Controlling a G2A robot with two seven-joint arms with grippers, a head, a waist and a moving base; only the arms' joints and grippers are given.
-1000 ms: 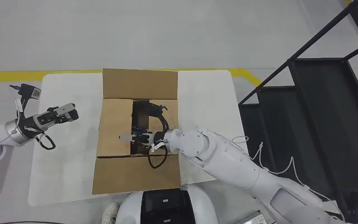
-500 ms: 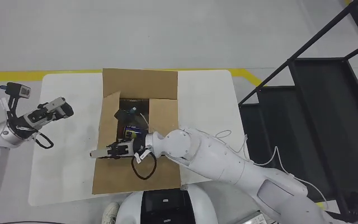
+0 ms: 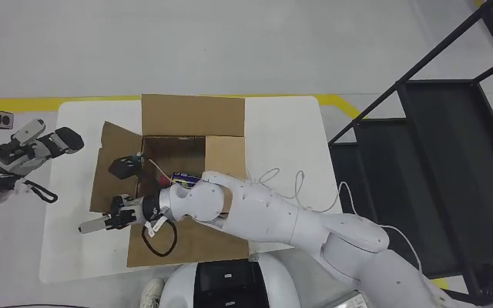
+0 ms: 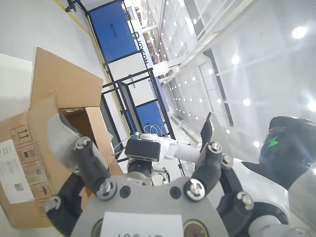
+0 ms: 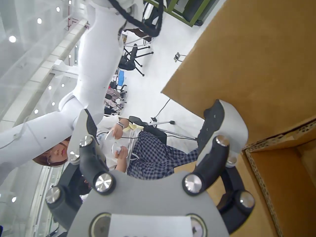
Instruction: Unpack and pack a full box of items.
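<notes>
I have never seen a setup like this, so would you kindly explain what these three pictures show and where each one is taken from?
This is a two-armed robot working at a white table. The top view looks down from a camera above its arms. The other two views come from a camera on each wrist, so each shows its own gripper's fingers up close. On the table stands an open cardboard box, and a blue-and-yellow can can be seen inside it. The right gripper is stretched across the box, by its folded-out side flap. Its fingers are open and hold nothing. The left gripper is off by the table's edge, also open and empty.
</notes>
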